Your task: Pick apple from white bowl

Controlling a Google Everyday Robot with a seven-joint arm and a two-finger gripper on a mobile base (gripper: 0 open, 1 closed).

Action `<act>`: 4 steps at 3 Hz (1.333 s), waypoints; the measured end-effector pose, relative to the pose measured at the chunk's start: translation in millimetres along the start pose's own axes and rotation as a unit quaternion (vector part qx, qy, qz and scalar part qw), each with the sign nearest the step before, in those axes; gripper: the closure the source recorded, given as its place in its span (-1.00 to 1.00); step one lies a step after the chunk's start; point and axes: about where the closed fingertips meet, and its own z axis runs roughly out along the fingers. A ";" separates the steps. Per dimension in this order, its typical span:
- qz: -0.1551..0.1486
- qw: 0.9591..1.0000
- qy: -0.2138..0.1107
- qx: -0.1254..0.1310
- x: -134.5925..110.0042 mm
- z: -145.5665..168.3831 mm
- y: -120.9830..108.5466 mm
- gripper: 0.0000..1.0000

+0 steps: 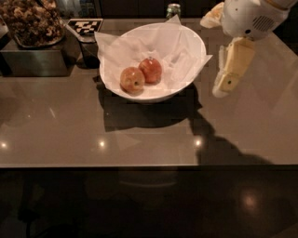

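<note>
The white bowl (186, 44), wide and lined with crumpled white paper, stands on the brown table toward the back middle. Two apples lie in it side by side. The apple (150, 69) of deeper red is on the right with a pale glint on top. A paler orange apple (132, 80) with a dark dimple touches it on the left. My gripper (215, 55) hangs at the upper right, just beside the bowl's right rim, open and empty. One cream finger (231, 67) points down and the other (212, 16) shows above.
A dark metal box (32, 58) with a heap of brown snacks (32, 21) stands at the back left. A black-and-white tag (85, 25) lies next to it. A small green-topped container (173, 9) is behind the bowl. The table's front edge (139, 165) runs across the lower part of the picture.
</note>
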 end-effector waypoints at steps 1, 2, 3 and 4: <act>-0.039 0.998 -0.049 -0.012 -42.4 21.3 -36.5 -1.00; -0.041 0.998 -0.054 -0.003 -46.5 18.9 -42.1 -1.00; -0.033 0.997 -0.069 0.009 -42.6 23.1 -49.9 -1.00; -0.040 0.995 -0.096 0.008 -42.3 43.9 -77.1 -1.00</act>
